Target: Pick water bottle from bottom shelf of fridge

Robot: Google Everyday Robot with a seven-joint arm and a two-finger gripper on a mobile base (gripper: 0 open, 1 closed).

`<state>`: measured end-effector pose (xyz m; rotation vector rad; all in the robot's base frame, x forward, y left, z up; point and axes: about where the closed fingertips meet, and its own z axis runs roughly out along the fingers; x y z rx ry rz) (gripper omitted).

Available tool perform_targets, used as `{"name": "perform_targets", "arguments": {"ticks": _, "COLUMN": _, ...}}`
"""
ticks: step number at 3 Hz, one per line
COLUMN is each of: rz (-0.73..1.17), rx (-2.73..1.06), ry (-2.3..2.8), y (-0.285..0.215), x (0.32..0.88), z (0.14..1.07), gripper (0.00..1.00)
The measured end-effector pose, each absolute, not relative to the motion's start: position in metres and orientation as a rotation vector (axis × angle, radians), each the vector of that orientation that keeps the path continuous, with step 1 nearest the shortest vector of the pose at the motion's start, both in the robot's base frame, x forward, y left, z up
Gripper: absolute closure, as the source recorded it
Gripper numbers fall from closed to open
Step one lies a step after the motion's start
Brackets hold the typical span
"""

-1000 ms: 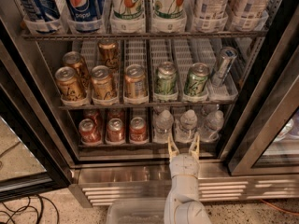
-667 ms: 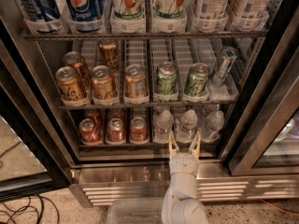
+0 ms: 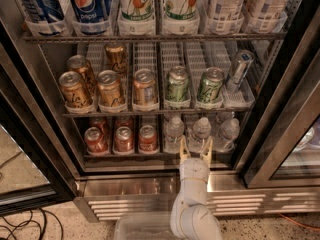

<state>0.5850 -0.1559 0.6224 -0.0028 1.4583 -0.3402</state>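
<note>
Target dead ahead of the white two-finger gripper (image 3: 195,146), low centre of frame, spread wide and empty at the front lip of the wire bottom shelf (image 3: 131,157) in the stainless-steel glass-door fridge (image 3: 125,186): middle small clear white-capped water bottle (image 3: 201,130), upright, just beyond its tips, lined up between them. Counted on that shelf: three such bottles right, three red soda cans (image 3: 123,139) left.

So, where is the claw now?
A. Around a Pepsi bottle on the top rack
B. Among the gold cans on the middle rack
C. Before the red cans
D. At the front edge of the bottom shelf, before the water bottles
D: the claw is open at the front edge of the bottom shelf, just before the middle water bottle, holding nothing.
</note>
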Motion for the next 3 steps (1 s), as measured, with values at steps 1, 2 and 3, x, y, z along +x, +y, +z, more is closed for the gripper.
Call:
{"name": "perform_targets", "arguments": {"ticks": 1, "rz": -0.359, "rx": 0.008, "ry": 1.447, "y": -0.157, "x": 0.596, "z": 0.622, "gripper": 0.32}}
{"name": "perform_targets", "arguments": {"ticks": 2, "rz": -0.382, "rx": 0.022, "ry": 1.440, "y": -0.161, "x": 0.605, "z": 0.621, "gripper": 0.32}}
{"name": "perform_targets", "arguments": {"ticks": 3, "rz": -0.406, "rx": 0.040, "ry": 1.434, "y": -0.167, "x": 0.615, "z": 0.621, "gripper": 0.31}}
